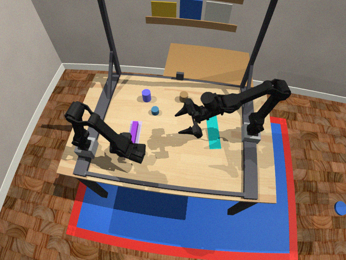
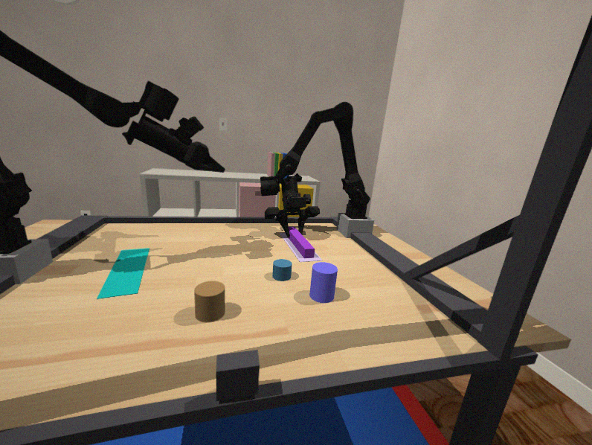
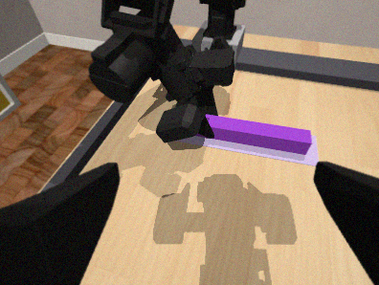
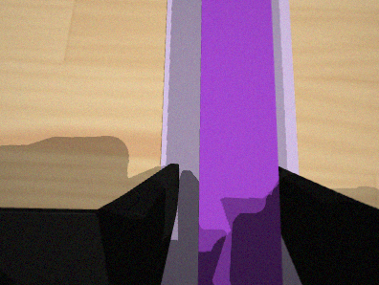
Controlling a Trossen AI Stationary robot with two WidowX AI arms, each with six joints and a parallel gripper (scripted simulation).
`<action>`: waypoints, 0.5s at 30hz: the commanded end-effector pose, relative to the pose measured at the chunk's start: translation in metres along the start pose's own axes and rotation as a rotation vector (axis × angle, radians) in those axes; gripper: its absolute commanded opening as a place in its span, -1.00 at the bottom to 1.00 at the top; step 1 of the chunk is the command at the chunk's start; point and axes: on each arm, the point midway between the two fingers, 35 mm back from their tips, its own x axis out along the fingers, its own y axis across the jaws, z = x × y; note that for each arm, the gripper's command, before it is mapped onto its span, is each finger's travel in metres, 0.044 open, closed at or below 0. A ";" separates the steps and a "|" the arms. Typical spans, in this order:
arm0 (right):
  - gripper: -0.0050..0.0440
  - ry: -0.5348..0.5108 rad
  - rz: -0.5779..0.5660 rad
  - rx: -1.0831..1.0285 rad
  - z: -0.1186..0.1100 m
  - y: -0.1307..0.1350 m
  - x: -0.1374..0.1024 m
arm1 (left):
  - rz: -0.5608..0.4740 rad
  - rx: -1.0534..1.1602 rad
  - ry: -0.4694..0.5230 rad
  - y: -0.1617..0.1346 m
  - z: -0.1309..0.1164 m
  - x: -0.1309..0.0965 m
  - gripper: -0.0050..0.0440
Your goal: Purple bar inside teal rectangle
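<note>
The purple bar (image 1: 134, 131) (image 2: 301, 244) (image 3: 263, 131) (image 4: 236, 96) lies flat on a pale lilac rectangle (image 1: 139, 128) (image 3: 313, 152) (image 4: 292, 153). My right gripper (image 2: 294, 232) (image 4: 221, 173) is low over the bar's end away from the exterior camera. Its partly open fingers stand on either side of the bar; a gap shows at the left finger in the right wrist view. Its fingertips are hidden in the top view. My left gripper (image 1: 177, 123) (image 3: 215, 171) is wide open and empty, raised above the table. The teal rectangle (image 1: 214, 144) (image 2: 125, 272) has nothing on it, partly under the left arm in the top view.
A violet cylinder (image 1: 146, 95) (image 2: 323, 283), a small blue cylinder (image 1: 154, 110) (image 2: 282, 270) and a brown cylinder (image 1: 183, 96) (image 2: 209, 301) stand towards the exterior view's side. The left arm reaches over the table between the bar and the teal rectangle. Dark frame rails border the table.
</note>
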 end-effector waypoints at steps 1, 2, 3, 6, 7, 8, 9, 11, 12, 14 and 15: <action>-0.07 0.001 -0.025 -0.007 0.002 -0.008 0.003 | 0.002 0.001 -0.034 0.000 0.012 -0.005 1.00; -0.10 0.001 -0.023 -0.006 0.002 -0.007 0.004 | 0.002 0.001 -0.034 0.000 0.012 -0.005 1.00; -0.13 0.001 -0.023 -0.006 0.002 -0.007 0.004 | 0.002 0.001 -0.034 0.000 0.012 -0.005 1.00; -0.21 0.005 -0.036 -0.014 0.002 -0.009 0.000 | 0.002 0.001 -0.034 0.000 0.012 -0.005 1.00; -0.21 0.005 -0.036 -0.014 0.002 -0.009 0.000 | 0.002 0.001 -0.034 0.000 0.012 -0.005 1.00; -0.21 0.005 -0.036 -0.014 0.002 -0.009 0.000 | 0.002 0.001 -0.034 0.000 0.012 -0.005 1.00; -0.21 0.007 -0.038 -0.015 0.002 -0.011 0.000 | 0.002 0.001 -0.034 0.000 0.012 -0.005 1.00; -0.33 0.007 -0.046 -0.020 0.003 -0.012 -0.003 | 0.002 0.001 -0.034 0.000 0.012 -0.005 1.00; -0.43 0.009 -0.052 -0.023 0.004 -0.014 -0.007 | 0.002 0.001 -0.034 0.000 0.012 -0.005 1.00; -0.63 0.010 -0.054 -0.024 0.007 -0.014 -0.013 | 0.002 0.001 -0.034 0.000 0.012 -0.005 1.00; -0.73 0.008 -0.055 -0.023 0.010 -0.014 -0.017 | 0.002 0.001 -0.034 0.000 0.012 -0.005 1.00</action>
